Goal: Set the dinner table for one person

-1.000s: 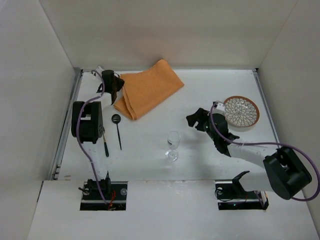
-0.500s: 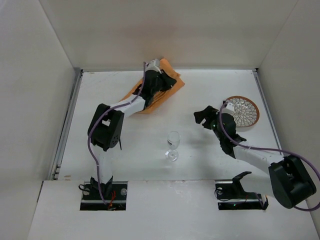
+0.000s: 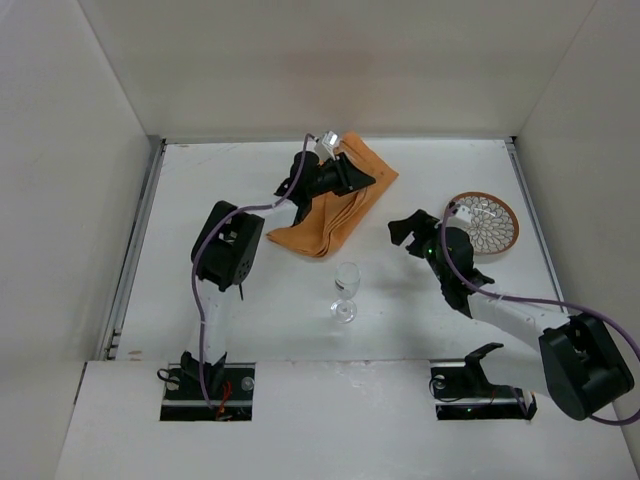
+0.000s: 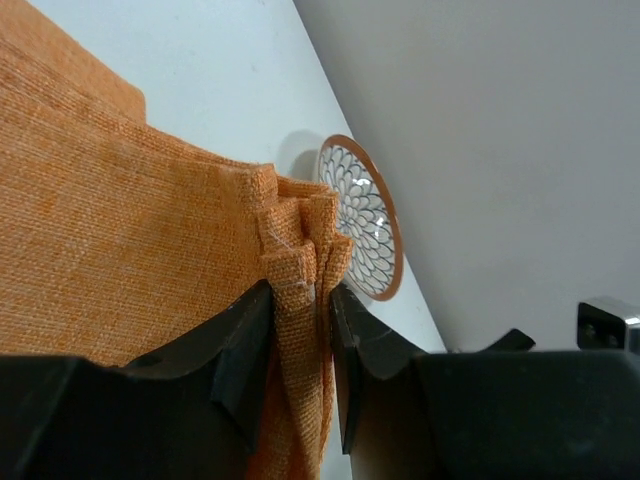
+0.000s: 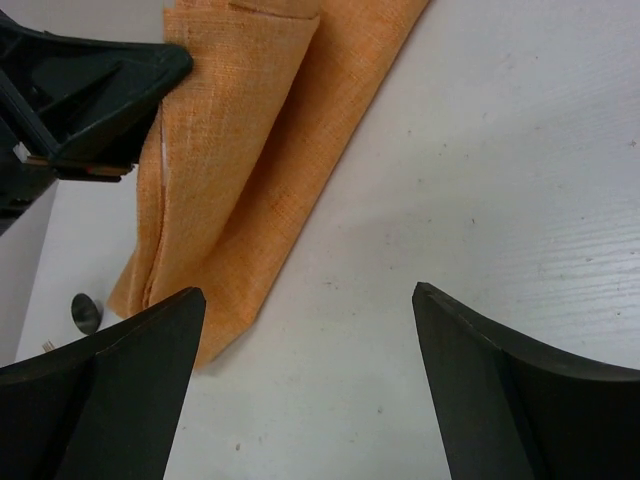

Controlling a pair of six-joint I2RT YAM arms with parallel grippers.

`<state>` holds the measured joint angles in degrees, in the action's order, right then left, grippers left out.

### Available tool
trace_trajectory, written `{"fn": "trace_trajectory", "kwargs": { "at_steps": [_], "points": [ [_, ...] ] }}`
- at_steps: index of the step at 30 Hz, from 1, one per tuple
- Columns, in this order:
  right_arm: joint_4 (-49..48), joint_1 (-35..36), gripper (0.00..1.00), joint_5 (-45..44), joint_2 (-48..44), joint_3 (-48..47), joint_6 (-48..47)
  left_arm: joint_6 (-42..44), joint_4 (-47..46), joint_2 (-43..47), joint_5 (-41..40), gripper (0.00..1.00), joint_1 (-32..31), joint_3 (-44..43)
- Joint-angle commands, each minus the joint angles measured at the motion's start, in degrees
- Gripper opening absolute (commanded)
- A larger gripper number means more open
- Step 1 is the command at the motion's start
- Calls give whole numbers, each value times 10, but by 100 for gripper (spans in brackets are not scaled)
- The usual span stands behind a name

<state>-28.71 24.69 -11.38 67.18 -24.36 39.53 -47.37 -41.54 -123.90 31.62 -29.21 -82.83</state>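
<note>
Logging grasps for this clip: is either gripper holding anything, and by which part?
The left gripper pinches the orange cloth by its bunched folded edge. The right gripper is open, holding nothing.

Black-and-white arms (image 3: pixel 225 250), purple cables (image 3: pixel 500 297)

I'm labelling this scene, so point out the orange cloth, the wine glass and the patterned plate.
orange cloth (image 3: pixel 333 224), top view, its folded middle.
wine glass (image 3: pixel 347 277), top view, its bowl.
patterned plate (image 3: pixel 483 223), top view, its centre.

Dinner table (image 3: pixel 280 320): large, flat, plain white, rectangular; thin metal rails (image 3: pixel 135 250) along side edges.
</note>
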Motion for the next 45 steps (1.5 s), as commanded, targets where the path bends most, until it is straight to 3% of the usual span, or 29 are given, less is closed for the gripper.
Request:
{"fn": "trace_trajectory", "kwargs": {
  "at_steps": [1,6,9,14,21,25,28,32,37,40,45],
  "points": [
    [-30,-2,93,-14,-10,-4,4,-67,-106,-12,91,26,8,-14],
    [-13,-9,97,4,-9,-45,9,-112,-158,-40,119,25,9,-11],
    [-10,-24,99,30,26,-77,20,-128,-206,-31,130,35,10,28],
    [-22,-41,100,74,112,-125,52,-150,-281,4,121,62,14,94],
    [-21,-52,100,63,196,-153,75,-134,-287,97,49,66,74,180],
    [14,-58,97,50,236,-186,68,-113,-196,112,-4,66,136,169],
    [26,-69,95,59,271,-221,61,-62,-58,94,-27,66,162,125],
    [39,-81,93,79,309,-256,61,41,104,68,-73,65,169,76],
    [67,-86,92,87,335,-278,79,207,272,61,-223,66,152,25],
    [85,-85,91,82,347,-293,80,264,333,39,-266,66,143,-12],
    [93,-83,79,97,367,-312,94,287,359,0,-233,66,134,-47]
  ]
}}
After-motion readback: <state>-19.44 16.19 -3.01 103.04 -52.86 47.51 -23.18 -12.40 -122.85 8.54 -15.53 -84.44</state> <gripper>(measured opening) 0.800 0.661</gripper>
